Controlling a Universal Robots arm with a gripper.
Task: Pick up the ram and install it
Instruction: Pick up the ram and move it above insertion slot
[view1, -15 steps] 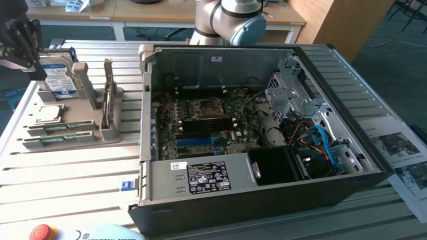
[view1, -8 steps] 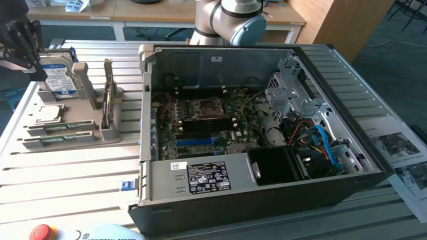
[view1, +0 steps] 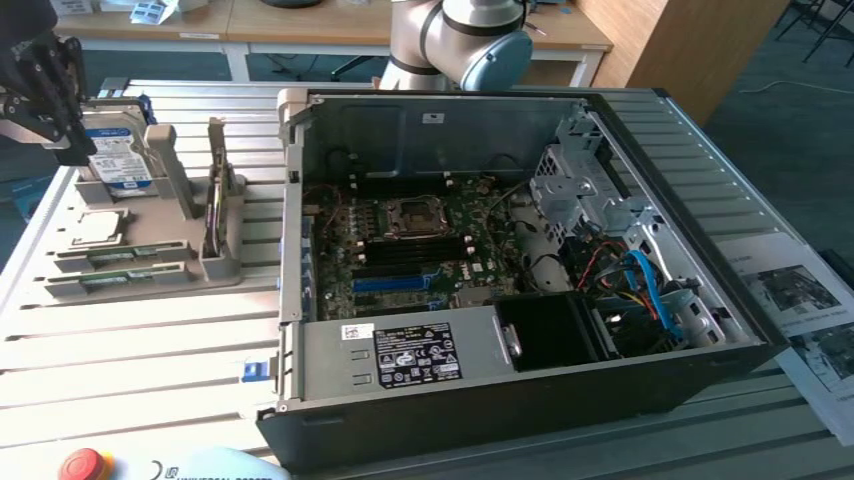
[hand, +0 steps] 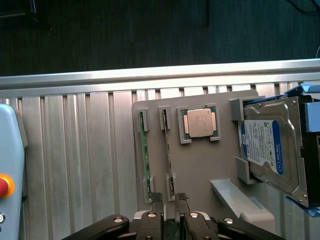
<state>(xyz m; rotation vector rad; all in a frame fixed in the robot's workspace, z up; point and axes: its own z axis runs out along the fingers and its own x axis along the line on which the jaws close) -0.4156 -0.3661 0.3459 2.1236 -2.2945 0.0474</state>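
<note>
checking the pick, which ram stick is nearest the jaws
The ram stick next to the CPU; it lines up between the jaws, the outer stick lies outside them.

The tabletop (hand: 75, 150) is formed of ribbed, matt silver aluminium. The holder (hand: 200, 170) is moulded in matt grey plastic. The ram (hand: 167, 145) is seen as green circuit board. The processor (hand: 199, 123) is capped with dull brushed metal. The hard drive (hand: 272, 150) is cased in silvery metal and faced with a glossy blue-and-white label. The end effector (hand: 169, 198) is finished in black, with bright metal screws and rough-textured pads (hand: 156, 197). The computer case (view1: 534, 410) is painted matt black outside and left as bare grey sheet metal inside.
</note>
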